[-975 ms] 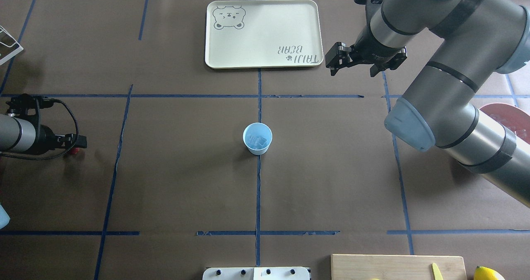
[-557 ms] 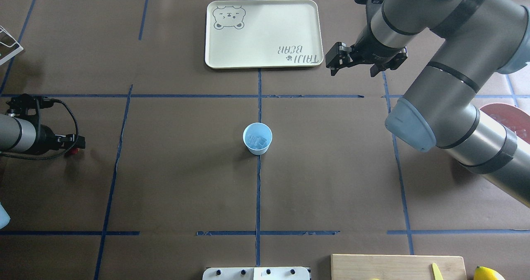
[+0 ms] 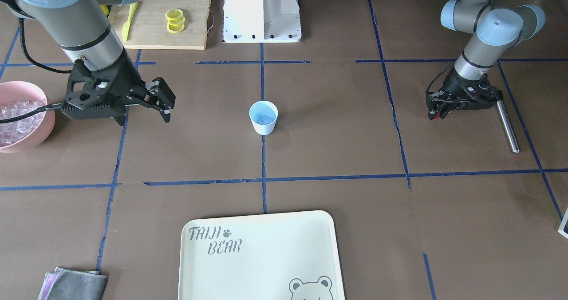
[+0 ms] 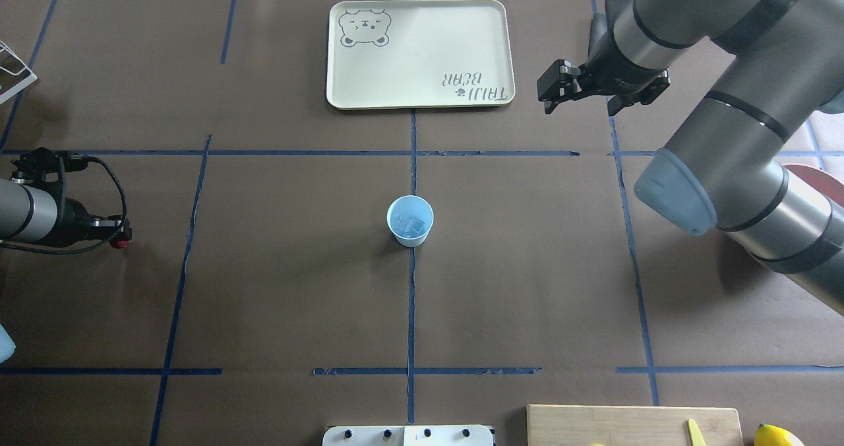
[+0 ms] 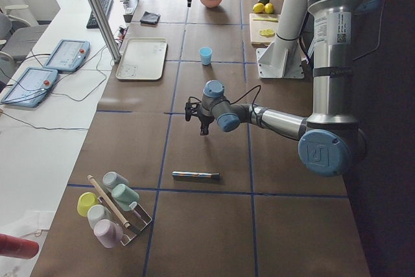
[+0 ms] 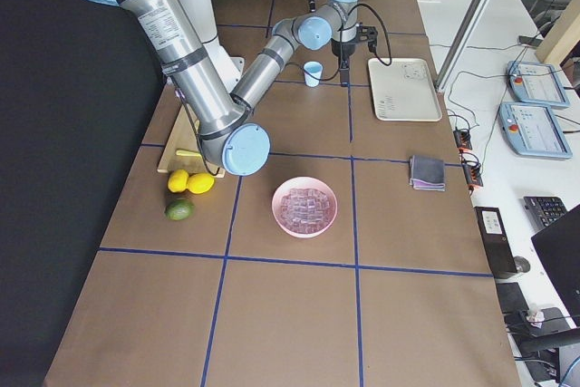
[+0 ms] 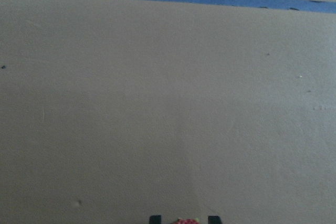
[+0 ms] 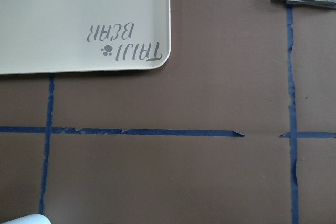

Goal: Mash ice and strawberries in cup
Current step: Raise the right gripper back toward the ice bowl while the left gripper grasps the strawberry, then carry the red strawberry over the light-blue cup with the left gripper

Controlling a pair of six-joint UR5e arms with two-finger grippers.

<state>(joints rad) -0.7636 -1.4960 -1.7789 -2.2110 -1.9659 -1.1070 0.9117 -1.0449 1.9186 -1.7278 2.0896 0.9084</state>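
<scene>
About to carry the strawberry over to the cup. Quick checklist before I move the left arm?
1. Strawberry held by left gripper: ok, red berry sits between the fingertips.
2. Cup upright: ok.
3. Ice in cup: ok.
4. Table between left gripper and cup free of obstacles: ok.
5. Right gripper clear of cup: ok, open, empty, off to the side.
6. Firmness of the grip: cannot tell.
</scene>
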